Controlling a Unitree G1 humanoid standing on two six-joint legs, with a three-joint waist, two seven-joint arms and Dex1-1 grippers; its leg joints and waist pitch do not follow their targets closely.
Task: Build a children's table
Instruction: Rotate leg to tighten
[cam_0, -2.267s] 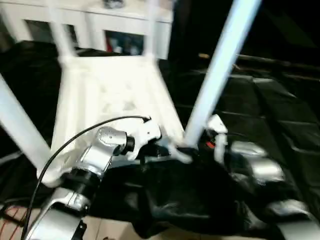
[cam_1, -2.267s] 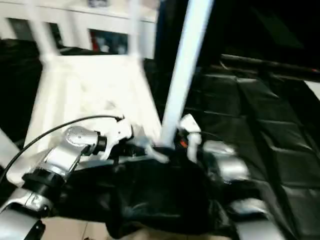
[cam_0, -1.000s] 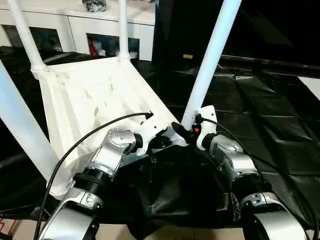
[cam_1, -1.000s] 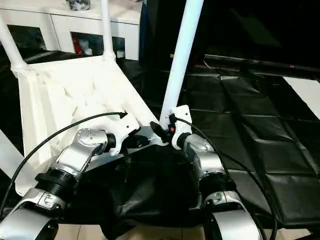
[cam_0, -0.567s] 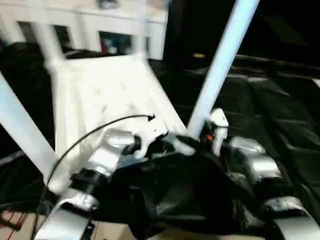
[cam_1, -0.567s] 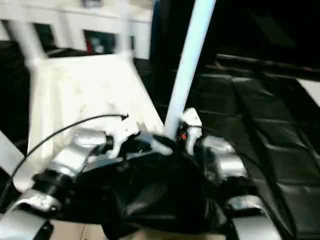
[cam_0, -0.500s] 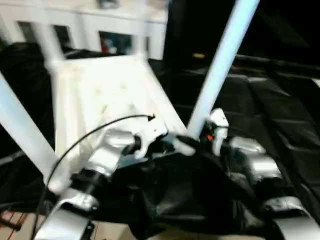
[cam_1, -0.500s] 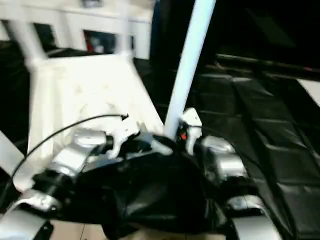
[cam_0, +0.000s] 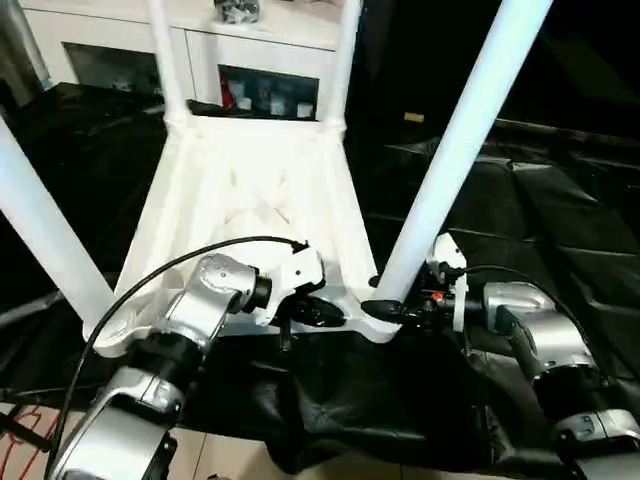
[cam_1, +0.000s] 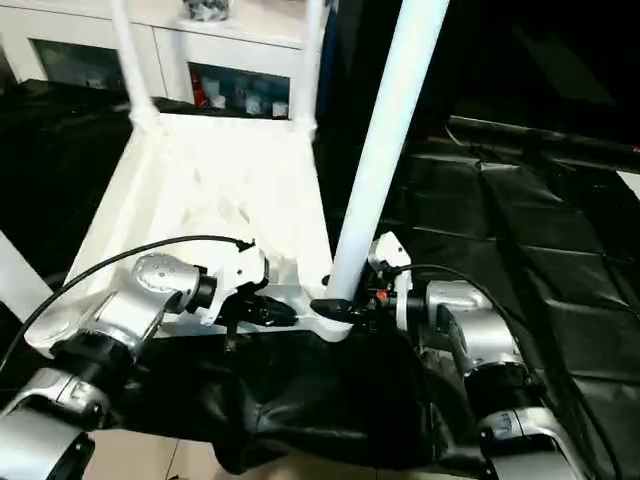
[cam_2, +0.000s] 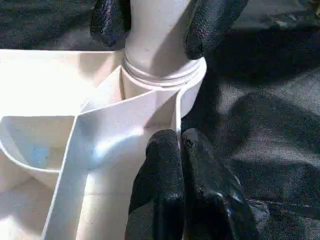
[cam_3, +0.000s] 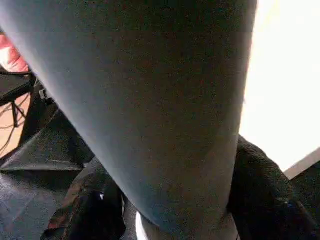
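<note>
The children's table lies upside down: its white ribbed tabletop (cam_0: 250, 190) faces up on the black-draped work table. Its white legs stand in the corner sockets: near right (cam_0: 460, 140), near left (cam_0: 45, 235), far left (cam_0: 165, 60) and far right (cam_0: 340, 60). My left gripper (cam_2: 177, 142) is shut on a thin rib of the tabletop beside the near right socket, at the near edge (cam_0: 335, 315). My right gripper (cam_0: 385, 308) reaches in from the right. Its black fingers (cam_2: 210, 25) press both sides of the near right leg's base (cam_3: 150, 100).
A white cabinet (cam_0: 270, 40) stands behind the table. Black cloth covers the work table (cam_0: 540, 210) and bunches at its front edge (cam_0: 380, 400). A black cable (cam_0: 150, 280) loops from my left wrist. Pale floor (cam_0: 230, 460) shows below.
The camera has swung, shifting the whole picture. My right hand is now slightly higher, its fingers still at the near right leg's base. My left gripper stays on the tabletop's edge.
</note>
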